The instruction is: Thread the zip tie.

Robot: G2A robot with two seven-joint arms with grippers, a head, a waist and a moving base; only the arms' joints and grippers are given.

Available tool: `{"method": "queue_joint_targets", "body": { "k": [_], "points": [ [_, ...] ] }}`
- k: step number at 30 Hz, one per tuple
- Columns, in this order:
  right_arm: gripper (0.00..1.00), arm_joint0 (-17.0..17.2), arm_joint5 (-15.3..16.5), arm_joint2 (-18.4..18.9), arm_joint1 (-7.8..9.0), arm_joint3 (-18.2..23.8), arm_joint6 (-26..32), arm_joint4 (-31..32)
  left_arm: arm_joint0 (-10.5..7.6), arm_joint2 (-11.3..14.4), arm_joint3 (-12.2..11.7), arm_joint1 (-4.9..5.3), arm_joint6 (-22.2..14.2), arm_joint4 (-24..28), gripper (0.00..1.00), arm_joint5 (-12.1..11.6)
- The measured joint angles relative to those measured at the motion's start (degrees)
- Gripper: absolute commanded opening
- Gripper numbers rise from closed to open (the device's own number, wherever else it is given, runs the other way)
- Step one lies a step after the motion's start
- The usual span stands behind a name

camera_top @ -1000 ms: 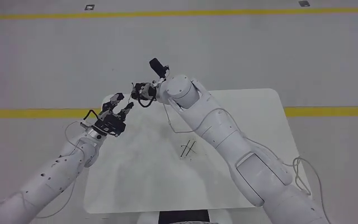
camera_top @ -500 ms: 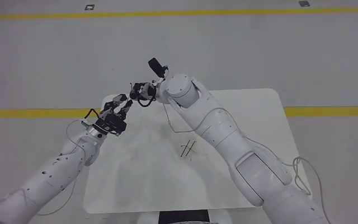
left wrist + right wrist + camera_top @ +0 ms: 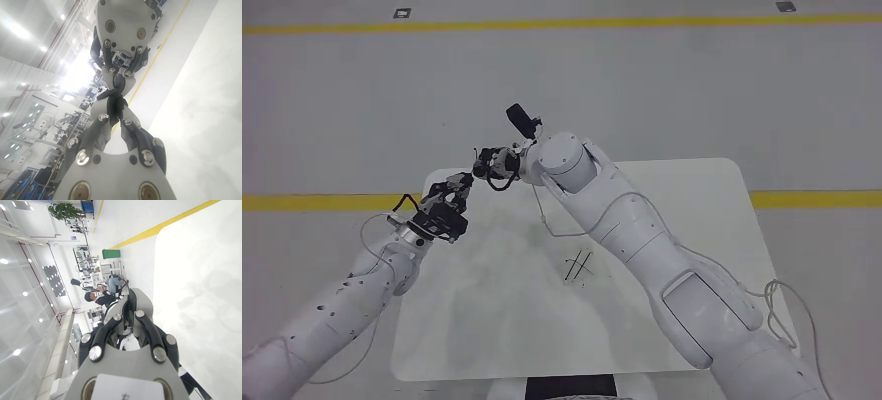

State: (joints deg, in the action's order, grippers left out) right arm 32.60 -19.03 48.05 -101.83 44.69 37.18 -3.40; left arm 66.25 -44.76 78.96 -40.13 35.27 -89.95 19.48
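Above the far left corner of the bench (image 3: 702, 300), the left claw (image 3: 115, 108) and right claw (image 3: 116, 87) meet tip to tip, both clenched on the zip tie (image 3: 112, 95). Two more ties (image 3: 578, 264) lie mid-bench.

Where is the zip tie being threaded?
In the left wrist view, the zip tie is pinched between the left claw and right claw, above the far left corner of the table.

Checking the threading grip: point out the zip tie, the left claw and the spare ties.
zip tie (image 3: 113, 100), left wrist view, its black bundled middle.
left claw (image 3: 460, 184), top view, midway between fingertips.
spare ties (image 3: 579, 265), top view, their middle.
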Motion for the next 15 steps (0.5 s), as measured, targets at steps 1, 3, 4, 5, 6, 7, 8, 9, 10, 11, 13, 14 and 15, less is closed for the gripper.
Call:
{"method": "queue_joint_targets", "body": {
  "k": [1,3,4,5,6,7,8,9,10,11,13,14,15],
  "points": [
    [0.00,0.05,0.05,0.06,0.00,0.01,0.03,0.02,0.02,0.00,0.01,0.01,0.09,0.00,0.00,0.00],
    [0.00,0.12,0.11,0.15,-0.01,0.05,0.11,0.04,0.07,-0.06,0.04,0.03,0.23,0.00,0.00,0.00],
    [0.28,0.17,0.15,0.21,-0.01,0.07,0.18,0.05,0.12,-0.14,0.09,0.06,0.34,0.00,0.00,0.00],
    [0.45,0.21,0.18,0.26,-0.01,0.09,0.22,0.05,0.18,-0.22,0.13,0.08,0.45,0.00,0.00,0.00],
    [0.62,0.24,0.19,0.32,0.00,0.11,0.24,0.05,0.25,-0.30,0.18,0.10,0.56,0.00,0.00,0.00],
    [0.83,0.29,0.19,0.40,0.00,0.14,0.22,0.05,0.37,-0.44,0.26,0.13,0.68,0.00,0.00,0.00],
    [1.00,0.33,0.19,0.45,0.00,0.18,0.17,0.09,0.47,-0.55,0.30,0.15,0.74,0.00,0.00,0.00],
    [1.00,0.37,0.16,0.50,0.01,0.23,0.09,0.14,0.58,-0.67,0.35,0.17,0.79,0.00,0.00,0.00],
    [1.00,0.44,0.10,0.57,0.01,0.35,-0.08,0.22,0.75,-0.85,0.41,0.19,0.85,0.00,0.00,0.00],
    [1.00,0.50,0.04,0.64,0.03,0.47,-0.23,0.29,0.89,-1.00,0.46,0.21,0.89,0.00,0.00,0.00],
    [1.00,0.70,-0.09,0.79,0.08,0.81,-0.51,0.49,1.32,-1.41,0.66,0.21,0.89,0.00,0.00,0.00],
    [1.00,0.80,-0.11,0.85,0.11,1.00,-0.63,0.63,1.53,-1.59,0.75,0.21,0.81,0.00,0.00,0.00],
    [1.00,0.91,-0.11,0.93,0.15,1.22,-0.79,0.80,1.75,-1.79,0.88,0.19,0.74,0.00,0.00,0.00]
  ]
}}
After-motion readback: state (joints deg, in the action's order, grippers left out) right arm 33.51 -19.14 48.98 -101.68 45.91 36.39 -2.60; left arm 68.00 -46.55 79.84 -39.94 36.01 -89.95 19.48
